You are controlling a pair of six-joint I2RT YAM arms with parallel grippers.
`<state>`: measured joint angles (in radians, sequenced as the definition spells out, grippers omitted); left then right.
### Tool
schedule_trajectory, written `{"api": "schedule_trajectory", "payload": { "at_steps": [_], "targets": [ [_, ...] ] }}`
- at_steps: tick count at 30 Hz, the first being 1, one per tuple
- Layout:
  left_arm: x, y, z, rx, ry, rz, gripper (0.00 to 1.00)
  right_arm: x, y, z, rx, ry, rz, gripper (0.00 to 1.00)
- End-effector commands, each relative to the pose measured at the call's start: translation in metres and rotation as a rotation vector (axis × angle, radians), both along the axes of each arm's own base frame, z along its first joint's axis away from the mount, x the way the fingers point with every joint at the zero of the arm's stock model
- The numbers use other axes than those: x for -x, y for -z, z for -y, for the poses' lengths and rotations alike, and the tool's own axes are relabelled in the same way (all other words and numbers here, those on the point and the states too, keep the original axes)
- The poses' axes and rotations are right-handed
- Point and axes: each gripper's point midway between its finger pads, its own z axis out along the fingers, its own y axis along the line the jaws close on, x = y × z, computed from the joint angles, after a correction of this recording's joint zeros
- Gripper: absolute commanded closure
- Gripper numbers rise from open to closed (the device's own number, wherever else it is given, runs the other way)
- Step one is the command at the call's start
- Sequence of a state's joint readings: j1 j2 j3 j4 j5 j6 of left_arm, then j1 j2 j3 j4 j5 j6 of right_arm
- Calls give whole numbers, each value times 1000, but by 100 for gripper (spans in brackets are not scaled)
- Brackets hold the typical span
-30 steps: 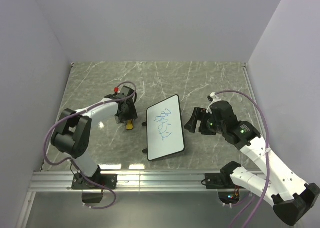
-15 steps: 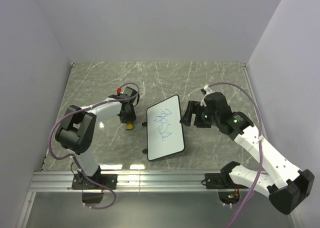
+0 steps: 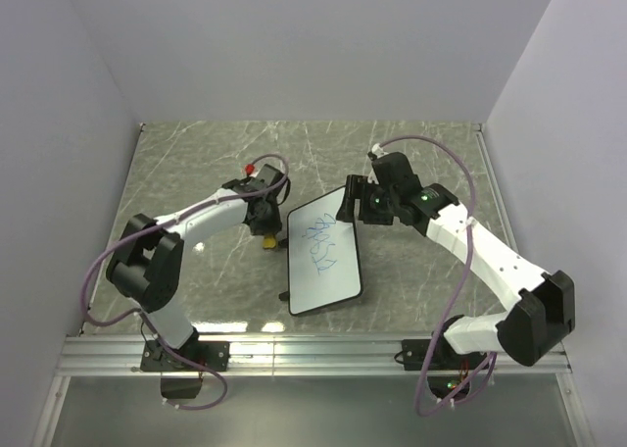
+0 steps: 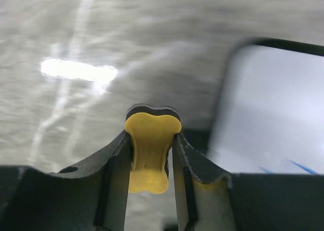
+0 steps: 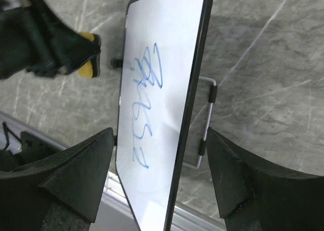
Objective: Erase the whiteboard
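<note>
Moved in since a second ago: right claw point(image 3: 352, 204), wide open and empty, straddles the far corner of the whiteboard point(image 3: 323, 253) mid-table point(image 3: 196, 163), likely to steady it; left claw point(image 3: 265, 228), clamping the eraser point(image 4: 150, 146), sits beside its left edge.

blue scribble point(image 3: 321, 243) on whiteboard point(image 3: 331, 288), illegible

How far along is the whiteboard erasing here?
Done: the left gripper is shut on the yellow eraser. In hand: that eraser sits just off the whiteboard's left edge, while the right gripper is open astride its far edge, apparently to steady it. Left: all the wiping; the blue scribble looks untouched.
</note>
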<state>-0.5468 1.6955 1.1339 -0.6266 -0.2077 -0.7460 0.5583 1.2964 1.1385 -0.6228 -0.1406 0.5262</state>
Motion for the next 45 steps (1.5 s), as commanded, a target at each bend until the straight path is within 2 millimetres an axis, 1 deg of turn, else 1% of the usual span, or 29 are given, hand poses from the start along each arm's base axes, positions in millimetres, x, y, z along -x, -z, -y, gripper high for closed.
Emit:
{"api": "schedule_trajectory", "payload": {
  "at_steps": [1,2,3,5,6,8,9,11,12,13,14,15,16,17,18,21,23,24,25,26,27,29,30,34,35,37,38,41,45],
  "targets": [
    [-8,-62,31,101,14,117,100,-18,-14,2,32,32,52,21],
    [-7,-74,41,118,33,135,100,-20,-11,2,42,35,46,22],
    [-7,-83,45,128,38,150,99,-22,-4,4,63,44,29,23],
    [1,-94,56,145,54,157,100,-23,4,2,72,42,12,27],
    [1,-105,60,165,58,179,100,-22,13,2,78,40,-4,33],
    [8,-114,73,202,75,185,100,-19,22,-2,67,26,-28,40],
    [10,-119,80,223,89,189,100,-15,32,-1,76,22,-53,46],
    [18,-126,100,281,141,196,100,-14,39,-2,66,23,-68,50],
    [21,-126,109,299,167,196,100,-11,45,-2,70,21,-83,57],
    [25,-127,116,311,197,198,100,-9,47,-2,69,23,-91,60],
    [35,-128,131,337,244,189,100,-9,49,-1,70,24,-95,64],
    [36,-131,141,365,270,202,100,-8,51,-1,73,23,-97,72],
    [40,-127,151,379,297,191,100,-7,52,0,77,22,-98,74],
    [51,-124,164,411,340,168,100,-7,52,1,79,21,-98,76],
    [50,-127,175,445,360,190,100,-6,52,2,83,22,-97,83],
    [59,-128,196,530,407,173,100,-5,51,3,86,23,-95,92],
    [55,-139,207,574,417,201,100,-4,52,4,86,23,-99,95],
    [51,-140,208,573,415,213,100,-2,53,5,89,23,-100,99],
    [48,-135,210,558,415,206,100,-2,53,6,89,23,-102,100],
    [43,-139,212,551,408,219,100,-1,53,5,88,20,-101,100],
    [39,-129,213,524,400,207,100,1,54,6,91,22,-106,100],
    [31,-123,210,482,380,211,100,2,55,7,92,19,-109,100],
    [29,-112,210,462,376,190,100,4,55,8,92,14,-111,100],
    [12,-74,188,418,293,153,100,8,52,8,78,7,-109,100],
    [7,-56,177,442,275,140,100,11,50,7,71,-3,-109,100],
    [5,-42,162,460,248,123,100,12,48,6,64,-7,-108,100],
    [5,-27,148,446,222,96,100,13,46,5,59,-11,-106,100],
    [4,-6,135,419,206,75,100,15,43,5,59,-22,-101,100],
    [2,16,127,414,178,39,100,17,44,7,64,-27,-102,100]
  ]
}}
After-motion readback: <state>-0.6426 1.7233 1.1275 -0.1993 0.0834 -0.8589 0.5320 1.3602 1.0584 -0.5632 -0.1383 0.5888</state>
